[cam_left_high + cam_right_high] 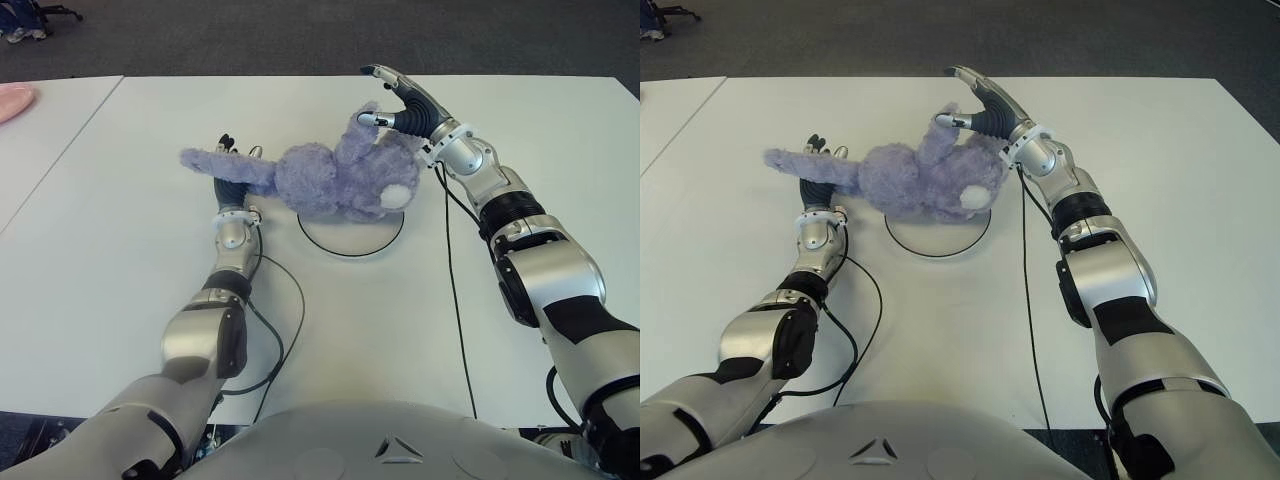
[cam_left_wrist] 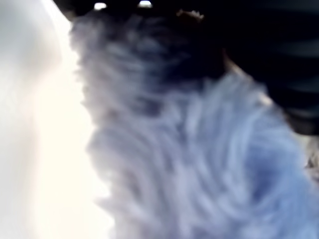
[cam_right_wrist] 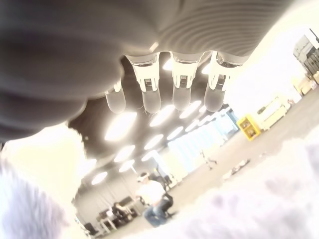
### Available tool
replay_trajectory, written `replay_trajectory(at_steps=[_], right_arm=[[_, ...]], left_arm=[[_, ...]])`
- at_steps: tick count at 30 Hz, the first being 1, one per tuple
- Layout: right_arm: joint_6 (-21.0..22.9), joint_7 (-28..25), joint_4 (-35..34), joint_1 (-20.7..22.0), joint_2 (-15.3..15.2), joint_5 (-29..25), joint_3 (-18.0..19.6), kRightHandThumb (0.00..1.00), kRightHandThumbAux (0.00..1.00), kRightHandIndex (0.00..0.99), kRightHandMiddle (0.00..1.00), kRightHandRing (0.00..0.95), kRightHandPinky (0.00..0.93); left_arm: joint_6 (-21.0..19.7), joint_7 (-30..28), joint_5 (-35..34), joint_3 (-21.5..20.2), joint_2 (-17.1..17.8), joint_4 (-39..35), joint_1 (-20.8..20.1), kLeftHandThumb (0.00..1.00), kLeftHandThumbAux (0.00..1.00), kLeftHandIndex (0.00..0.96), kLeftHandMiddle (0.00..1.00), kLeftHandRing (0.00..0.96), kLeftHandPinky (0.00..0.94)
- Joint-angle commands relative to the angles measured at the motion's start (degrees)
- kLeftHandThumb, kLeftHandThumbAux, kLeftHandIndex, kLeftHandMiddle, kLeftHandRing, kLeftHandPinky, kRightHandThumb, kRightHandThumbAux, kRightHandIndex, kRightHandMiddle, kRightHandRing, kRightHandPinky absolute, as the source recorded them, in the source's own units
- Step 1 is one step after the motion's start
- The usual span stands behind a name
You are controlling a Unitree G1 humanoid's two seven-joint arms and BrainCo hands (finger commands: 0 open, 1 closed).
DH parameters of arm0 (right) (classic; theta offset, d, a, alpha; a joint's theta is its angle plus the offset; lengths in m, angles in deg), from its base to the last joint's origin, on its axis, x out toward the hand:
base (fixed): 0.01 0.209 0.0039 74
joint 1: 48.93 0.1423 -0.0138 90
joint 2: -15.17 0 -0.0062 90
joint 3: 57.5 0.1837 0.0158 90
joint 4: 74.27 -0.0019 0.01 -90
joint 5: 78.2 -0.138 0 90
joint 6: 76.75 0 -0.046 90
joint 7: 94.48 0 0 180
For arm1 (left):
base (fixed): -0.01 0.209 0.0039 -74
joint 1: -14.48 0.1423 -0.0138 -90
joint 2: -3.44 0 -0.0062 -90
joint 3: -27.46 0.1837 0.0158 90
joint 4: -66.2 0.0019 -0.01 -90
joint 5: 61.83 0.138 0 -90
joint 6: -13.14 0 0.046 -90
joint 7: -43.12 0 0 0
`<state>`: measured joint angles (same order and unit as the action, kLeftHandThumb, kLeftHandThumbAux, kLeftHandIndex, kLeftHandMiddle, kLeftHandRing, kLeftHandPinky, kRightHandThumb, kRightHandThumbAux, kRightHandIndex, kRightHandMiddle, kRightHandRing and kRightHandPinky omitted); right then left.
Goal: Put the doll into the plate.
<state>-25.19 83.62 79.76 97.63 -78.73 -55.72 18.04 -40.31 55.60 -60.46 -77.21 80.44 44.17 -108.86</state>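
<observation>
Doll (image 1: pixel 330 180) over plate (image 1: pixel 350 238) | left hand (image 1: pixel 232 170) beneath, open | right hand (image 1: pixel 395 100) fingers extended, released

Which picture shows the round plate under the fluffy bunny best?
The right eye view: the plate shows its front rim below the doll, which the left hand and right hand touch. The left eye view shows nearly as much. Neither wrist view shows it.

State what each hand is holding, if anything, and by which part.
The left hand is open beneath the doll by its long ear or limb; the right hand is open beside its other end.
</observation>
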Motion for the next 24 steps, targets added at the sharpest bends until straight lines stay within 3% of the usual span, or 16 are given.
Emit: replay_trajectory(at_steps=[1,9,17,24], right_arm=[[2.4,-0.8,2.1,0.9,1.5,-1.5,1.3,0.121,0.312,0.000,0.000,0.000,0.000],[4.1,0.1,3.0,2.0,1.8,-1.5,2.1,0.120,0.317,0.000,0.000,0.000,0.000],[7.5,0.5,6.2,8.5,0.3,-2.3,4.5,0.099,0.329,0.000,0.000,0.000,0.001],[8.1,2.8,7.6,11.0,-1.6,-2.1,5.9,0.091,0.356,0.000,0.000,0.000,0.001]], left_arm=[[-7.2,1.3,0.7,0.8,-5.8,9.1,12.3,0.000,0.548,0.035,0.094,0.085,0.072],[-7.3,1.2,0.6,0.6,-5.8,9.1,12.3,0.000,0.547,0.036,0.104,0.090,0.068],[-7.8,1.5,0.5,0.4,-5.8,9.2,12.2,0.000,0.548,0.036,0.106,0.095,0.077],[-8.3,2.0,0.4,0.3,-6.0,9.2,12.0,0.000,0.553,0.039,0.106,0.097,0.087]])
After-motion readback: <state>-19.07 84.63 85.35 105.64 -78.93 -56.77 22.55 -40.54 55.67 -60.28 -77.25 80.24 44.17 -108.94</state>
